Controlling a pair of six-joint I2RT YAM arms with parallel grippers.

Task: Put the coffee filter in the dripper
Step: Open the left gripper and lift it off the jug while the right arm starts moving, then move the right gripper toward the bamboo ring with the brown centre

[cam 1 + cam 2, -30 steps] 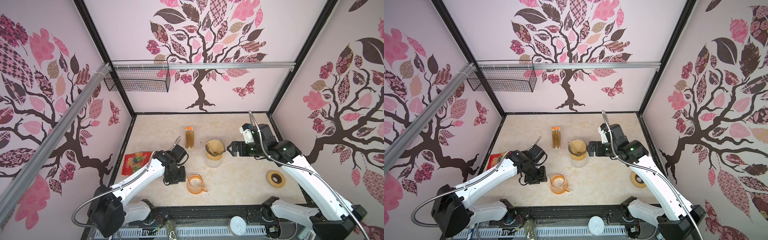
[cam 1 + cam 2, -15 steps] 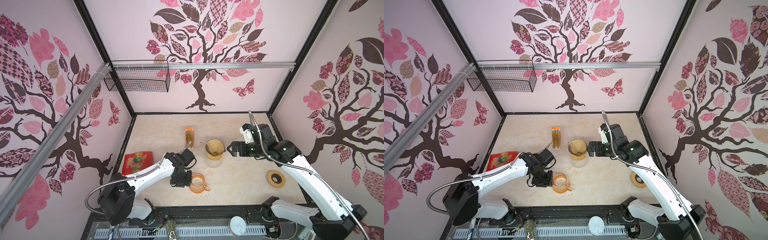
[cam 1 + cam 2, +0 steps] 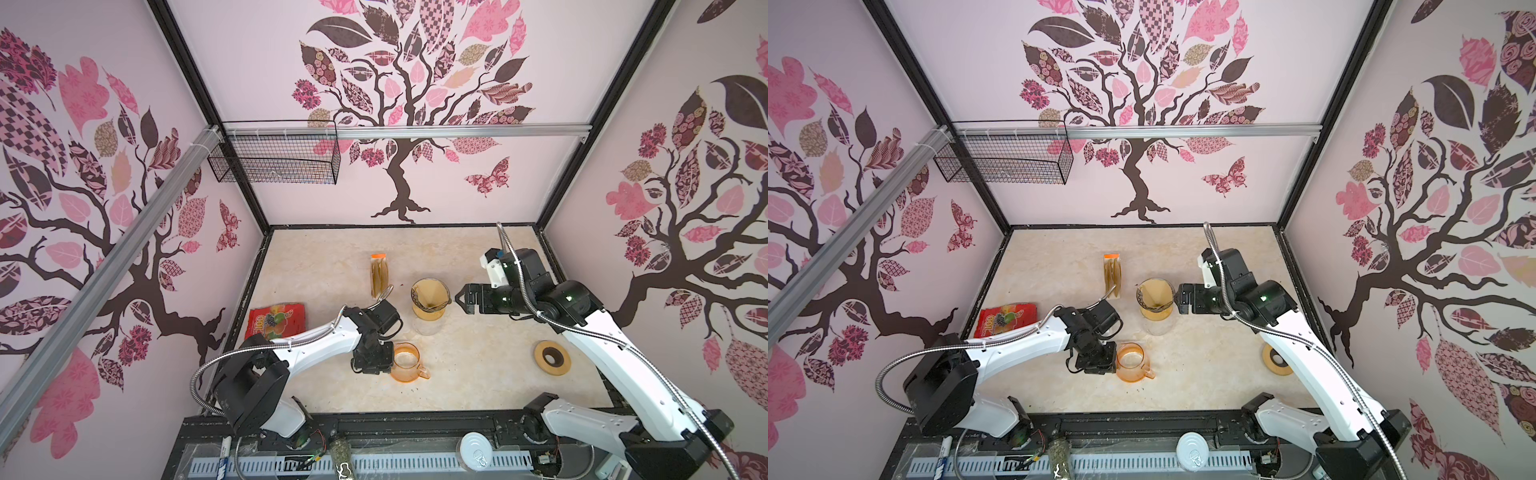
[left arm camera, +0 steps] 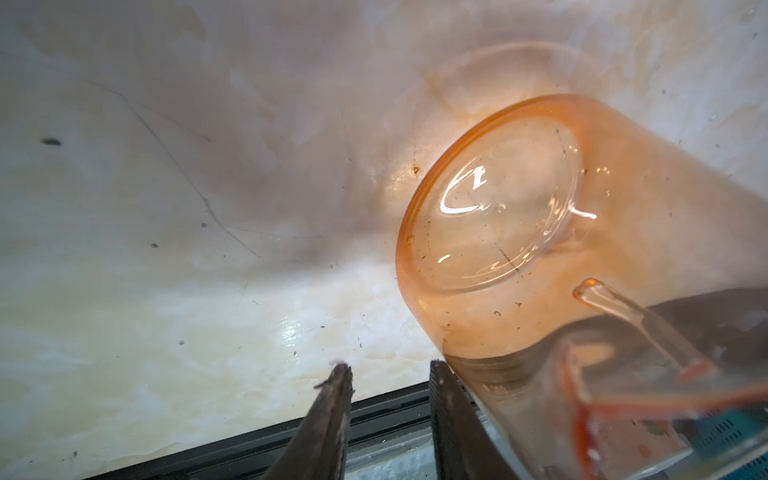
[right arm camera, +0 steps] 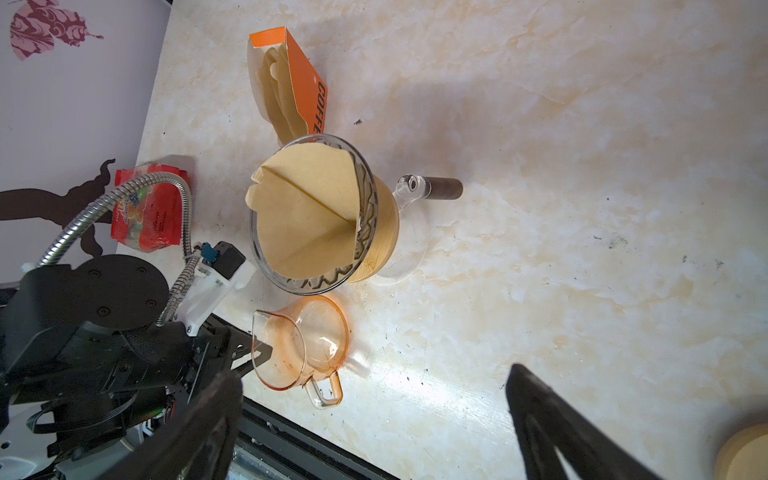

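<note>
The tan paper coffee filter (image 5: 307, 212) sits opened as a cone inside the glass dripper (image 5: 368, 187), which stands on a clear carafe; both top views show the filter (image 3: 428, 291) (image 3: 1152, 293) in the middle of the table. My right gripper (image 3: 459, 299) (image 5: 374, 378) hovers just right of the dripper, open and empty. My left gripper (image 3: 376, 365) (image 4: 388, 370) points down at the table beside an orange glass pitcher (image 3: 405, 361) (image 4: 498, 216). Its fingers stand slightly apart with nothing between them, and one finger lies against the pitcher's outer wall.
An orange box of spare filters (image 3: 379, 272) stands behind the dripper. A red snack bag (image 3: 276, 320) lies at the left edge and a wooden ring (image 3: 552, 357) at the right. A wire basket (image 3: 274, 162) hangs on the back wall. The black front rail runs close to the pitcher.
My left arm has swung right, from a gap away up against the orange pitcher, and its jaws have narrowed a little. The right arm, dripper and filter have not moved.
</note>
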